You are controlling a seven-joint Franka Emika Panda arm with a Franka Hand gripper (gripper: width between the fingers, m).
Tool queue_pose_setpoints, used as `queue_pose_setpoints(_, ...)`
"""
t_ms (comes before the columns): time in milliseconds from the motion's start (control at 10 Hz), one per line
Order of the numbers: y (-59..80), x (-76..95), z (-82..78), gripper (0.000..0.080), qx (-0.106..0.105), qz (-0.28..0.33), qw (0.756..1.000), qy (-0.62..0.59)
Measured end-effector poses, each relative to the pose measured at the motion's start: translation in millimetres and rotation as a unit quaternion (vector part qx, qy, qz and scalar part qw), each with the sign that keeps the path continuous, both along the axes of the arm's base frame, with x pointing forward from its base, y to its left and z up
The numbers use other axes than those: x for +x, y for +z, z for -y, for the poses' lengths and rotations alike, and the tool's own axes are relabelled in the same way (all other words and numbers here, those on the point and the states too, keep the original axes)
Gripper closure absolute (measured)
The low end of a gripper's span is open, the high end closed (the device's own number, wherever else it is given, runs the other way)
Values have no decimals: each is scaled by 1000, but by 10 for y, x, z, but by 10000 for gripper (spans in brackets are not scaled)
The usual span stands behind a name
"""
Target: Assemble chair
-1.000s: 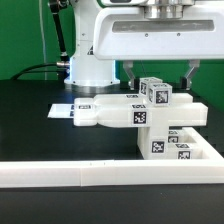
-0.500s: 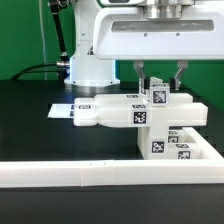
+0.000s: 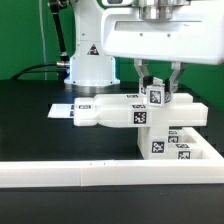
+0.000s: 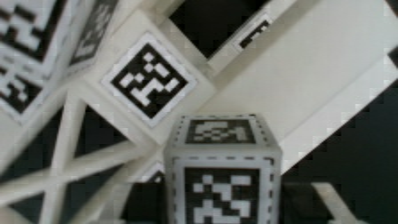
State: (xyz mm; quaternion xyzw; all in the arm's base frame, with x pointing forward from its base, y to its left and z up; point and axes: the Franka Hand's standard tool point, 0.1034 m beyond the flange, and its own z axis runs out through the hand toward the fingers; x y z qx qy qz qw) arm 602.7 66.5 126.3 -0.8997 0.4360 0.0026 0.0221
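Observation:
The partly built white chair (image 3: pixel 120 113) stands on the black table, with a flat tagged panel reaching toward the exterior view's left and blocky legs (image 3: pixel 172 143) at its right. A small white tagged block (image 3: pixel 156 98) sits on top of the panel. My gripper (image 3: pixel 158 90) comes straight down over it and is shut on this block, one finger on each side. In the wrist view the block (image 4: pixel 222 165) fills the middle, with further tagged chair faces (image 4: pixel 148 75) behind it. The gripper's fingers barely show there.
A long low white border rail (image 3: pixel 90 178) runs along the front of the table. The marker board (image 3: pixel 62 110) lies flat at the chair's left end. The robot's white base (image 3: pixel 88 62) stands behind, with black cables to its left.
The fingers stood wide apart on either side of the small block a second ago. They have since come together onto it. The chair parts have not moved.

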Motion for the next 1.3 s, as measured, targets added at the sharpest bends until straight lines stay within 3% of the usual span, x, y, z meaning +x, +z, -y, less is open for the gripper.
queue_pose_setpoints(400, -11, -34, 9, 512, 8, -17, 978, -209)
queue_pose_setpoints(600, -11, -12, 18, 512, 20, -15, 956, -292)
queue_pose_setpoints(1200, -14, -3, 14, 512, 23, -25, 886, -462)
queue_pose_setpoints(1300, -15, -4, 10, 437, 23, -25, 888, -459)
